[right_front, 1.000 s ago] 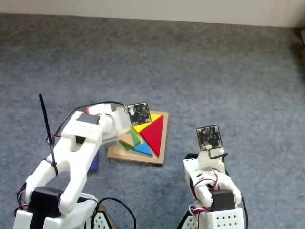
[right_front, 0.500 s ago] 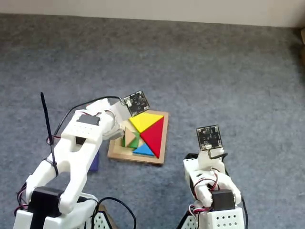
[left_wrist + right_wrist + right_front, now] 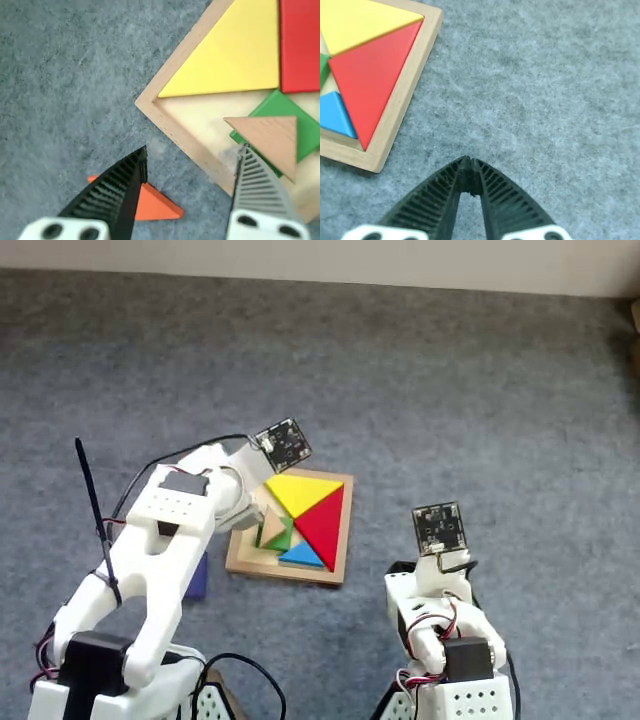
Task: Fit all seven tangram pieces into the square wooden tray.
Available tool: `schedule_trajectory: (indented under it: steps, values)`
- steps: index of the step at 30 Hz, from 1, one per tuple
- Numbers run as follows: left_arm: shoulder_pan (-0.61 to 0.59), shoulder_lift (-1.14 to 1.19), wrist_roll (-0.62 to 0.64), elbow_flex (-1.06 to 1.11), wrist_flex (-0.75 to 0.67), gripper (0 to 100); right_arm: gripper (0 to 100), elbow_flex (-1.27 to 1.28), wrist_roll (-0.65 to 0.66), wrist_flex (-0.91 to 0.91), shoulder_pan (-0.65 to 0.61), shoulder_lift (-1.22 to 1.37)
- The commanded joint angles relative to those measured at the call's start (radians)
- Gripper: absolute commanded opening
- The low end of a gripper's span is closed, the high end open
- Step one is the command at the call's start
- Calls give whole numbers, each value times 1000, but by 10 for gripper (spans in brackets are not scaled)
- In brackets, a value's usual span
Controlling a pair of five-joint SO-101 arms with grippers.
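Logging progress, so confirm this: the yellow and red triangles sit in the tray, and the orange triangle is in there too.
Wrong on the orange triangle: it lies on the carpet outside the tray, as the left wrist view shows. The yellow triangle and red triangle do sit in the tray.

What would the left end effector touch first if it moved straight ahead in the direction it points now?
Probably the wooden rim of the tray near its corner, which lies straight ahead of the open left end effector. Depth is unclear, so the carpet might come first.
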Motion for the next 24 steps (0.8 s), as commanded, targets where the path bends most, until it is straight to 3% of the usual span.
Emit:
schedule_trajectory:
  steps: [1,7,12,24]
  values:
    - [16,-84,18,-73,91,284,5,108,-5,5,21,-10]
    - [44,-286,89,-81,259,284,5,108,-5,5,21,-10]
    - [105,-357,91,38,284,284,5,108,-5,7,21,-10]
    - [88,-173,166,165,-89,284,5,108,-5,7,21,-10]
